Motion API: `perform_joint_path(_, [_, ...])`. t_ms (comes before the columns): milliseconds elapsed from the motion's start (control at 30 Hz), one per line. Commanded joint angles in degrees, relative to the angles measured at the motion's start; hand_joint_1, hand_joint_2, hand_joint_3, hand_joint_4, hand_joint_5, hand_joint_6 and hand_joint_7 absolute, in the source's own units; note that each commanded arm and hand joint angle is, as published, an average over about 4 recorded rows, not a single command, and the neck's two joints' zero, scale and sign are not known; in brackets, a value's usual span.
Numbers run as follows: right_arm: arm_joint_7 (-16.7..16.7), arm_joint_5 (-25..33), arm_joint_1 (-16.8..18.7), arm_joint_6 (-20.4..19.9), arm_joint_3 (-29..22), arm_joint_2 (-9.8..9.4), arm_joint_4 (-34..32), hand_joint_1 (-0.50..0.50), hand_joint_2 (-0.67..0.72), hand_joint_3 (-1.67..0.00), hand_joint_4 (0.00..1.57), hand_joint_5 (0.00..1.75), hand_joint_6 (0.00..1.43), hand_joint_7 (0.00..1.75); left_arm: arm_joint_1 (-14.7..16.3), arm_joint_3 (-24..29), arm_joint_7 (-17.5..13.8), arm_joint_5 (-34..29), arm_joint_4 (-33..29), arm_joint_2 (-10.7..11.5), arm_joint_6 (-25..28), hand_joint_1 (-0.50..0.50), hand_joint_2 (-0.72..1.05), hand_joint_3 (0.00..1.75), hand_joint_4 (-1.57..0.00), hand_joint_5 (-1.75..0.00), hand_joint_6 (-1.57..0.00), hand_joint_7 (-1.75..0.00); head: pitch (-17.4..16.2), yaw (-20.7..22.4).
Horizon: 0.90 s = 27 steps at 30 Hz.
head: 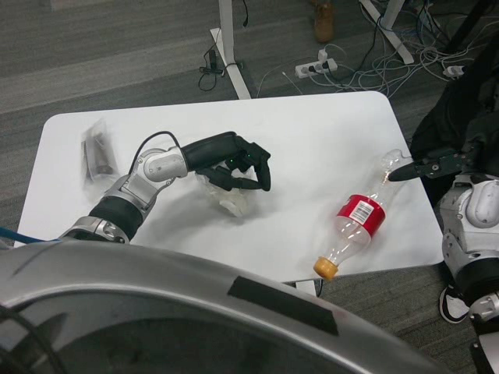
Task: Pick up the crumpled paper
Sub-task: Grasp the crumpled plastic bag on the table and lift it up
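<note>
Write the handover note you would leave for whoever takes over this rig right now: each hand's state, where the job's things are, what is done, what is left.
Left hand: fingers curled down over the white crumpled paper, which rests on the white table; whether the grip is firm cannot be told.
Right hand: at the table's right edge, by the base of the clear plastic bottle with a red label and orange cap, which lies on its side; whether the hand is open or shut cannot be told.
A small clear packet lies at the far left.
Done: reach to the paper.
Left: secure the grip and lift.
</note>
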Motion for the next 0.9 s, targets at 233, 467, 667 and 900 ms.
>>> perform_joint_path(233, [0.0,0.6,-0.4,-0.3,0.4,-0.32,-0.8,-0.17,0.72,0.0,0.2,0.0,0.0,0.0,1.8,1.3,1.9,-11.5,1.7,0.1,-2.6,-0.48,1.05,0.44,-1.57,-1.75,-1.11,-1.1,0.5,0.2])
perform_joint_path(467, [0.0,0.6,-0.4,-0.4,0.4,-0.32,-0.8,-0.17,0.72,0.0,0.2,0.0,0.0,0.0,1.9,0.1,5.2,-29.4,1.4,-0.2,-4.6,-0.48,1.05,0.44,-1.57,-1.75,-1.11,-1.12,1.0,0.5])
perform_joint_path(667, [0.0,0.6,-0.4,-0.3,0.4,-0.23,-0.9,-0.17,0.72,0.0,0.2,0.0,0.0,0.0,1.8,-0.6,8.2,-40.0,-2.5,-0.2,-5.3,-0.48,1.05,0.44,-1.57,-1.75,-1.13,-1.12,2.9,1.2])
perform_joint_path(900, [0.0,0.7,-0.4,-0.3,0.6,-0.16,-0.9,-0.17,0.72,0.0,0.2,0.0,0.0,0.0,1.8,-1.8,12.6,-50.3,-6.9,-1.3,-6.0,-0.48,1.05,0.44,-1.57,-1.75,-1.17,-1.2,9.2,3.0])
